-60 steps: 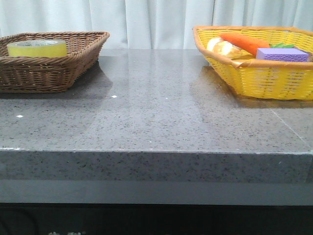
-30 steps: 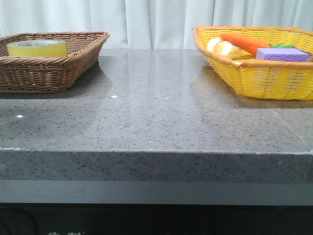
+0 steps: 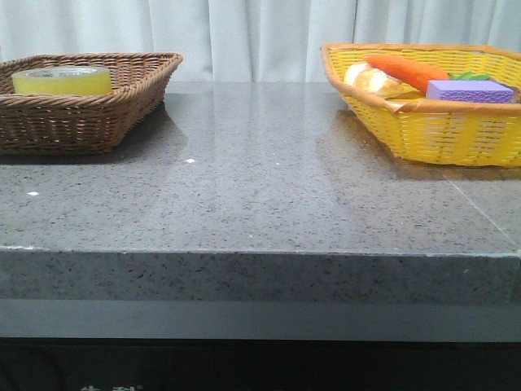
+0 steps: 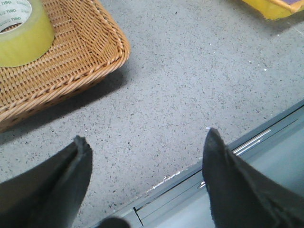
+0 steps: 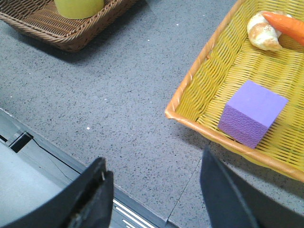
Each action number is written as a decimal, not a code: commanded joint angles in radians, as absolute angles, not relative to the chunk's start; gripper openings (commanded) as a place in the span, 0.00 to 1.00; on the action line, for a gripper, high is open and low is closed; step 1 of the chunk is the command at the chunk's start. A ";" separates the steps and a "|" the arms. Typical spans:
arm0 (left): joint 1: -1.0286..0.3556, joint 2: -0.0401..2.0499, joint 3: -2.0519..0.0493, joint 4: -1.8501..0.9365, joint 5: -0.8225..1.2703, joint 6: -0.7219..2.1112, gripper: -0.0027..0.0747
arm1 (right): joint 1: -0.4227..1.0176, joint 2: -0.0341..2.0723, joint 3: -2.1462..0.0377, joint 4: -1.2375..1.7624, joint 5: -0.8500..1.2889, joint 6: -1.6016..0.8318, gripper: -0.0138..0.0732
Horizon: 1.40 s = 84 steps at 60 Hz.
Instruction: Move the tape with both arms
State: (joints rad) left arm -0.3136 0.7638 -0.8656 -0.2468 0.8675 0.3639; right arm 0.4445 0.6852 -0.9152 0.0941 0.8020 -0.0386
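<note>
The yellow tape roll (image 3: 61, 80) lies flat in the brown wicker basket (image 3: 122, 102) at the table's far left. It also shows in the left wrist view (image 4: 21, 33) and, partly cut off, in the right wrist view (image 5: 78, 7). My left gripper (image 4: 145, 142) is open and empty, over the table's front edge, apart from the brown basket (image 4: 95, 52). My right gripper (image 5: 154, 166) is open and empty, over the front edge, close beside the yellow basket (image 5: 190, 118). Neither arm shows in the front view.
The yellow wicker basket (image 3: 423, 130) at the far right holds a purple block (image 3: 470, 90), a carrot (image 3: 407, 72) and a bread roll (image 3: 370, 79). The grey speckled table (image 3: 260, 187) lies between the baskets, with a metal rail (image 4: 190, 190) along its front edge.
</note>
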 commanded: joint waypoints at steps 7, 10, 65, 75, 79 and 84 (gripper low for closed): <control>-0.323 0.760 -0.888 -0.274 0.783 0.365 0.61 | 0.439 0.683 -0.943 0.097 0.745 -0.046 0.62; -0.323 0.760 -0.888 -0.274 0.781 0.365 0.53 | 0.439 0.683 -0.943 0.097 0.751 -0.046 0.55; -0.323 0.760 -0.888 -0.275 0.783 0.365 0.01 | 0.439 0.683 -0.943 0.097 0.767 -0.046 0.08; -0.323 0.760 -0.888 -0.275 0.767 0.365 0.01 | 0.439 0.683 -0.943 0.097 0.767 -0.046 0.08; -0.323 0.760 -0.888 -0.270 0.761 0.365 0.01 | 0.439 0.683 -0.943 0.097 0.767 -0.046 0.08; -0.323 0.760 -0.888 -0.215 0.756 0.365 0.01 | 0.439 0.683 -0.943 0.097 0.767 -0.046 0.08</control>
State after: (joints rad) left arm -0.3136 0.7638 -0.8635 -0.2364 0.8358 0.3643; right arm 0.4445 0.6852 -0.9152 0.0941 0.8313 -0.0386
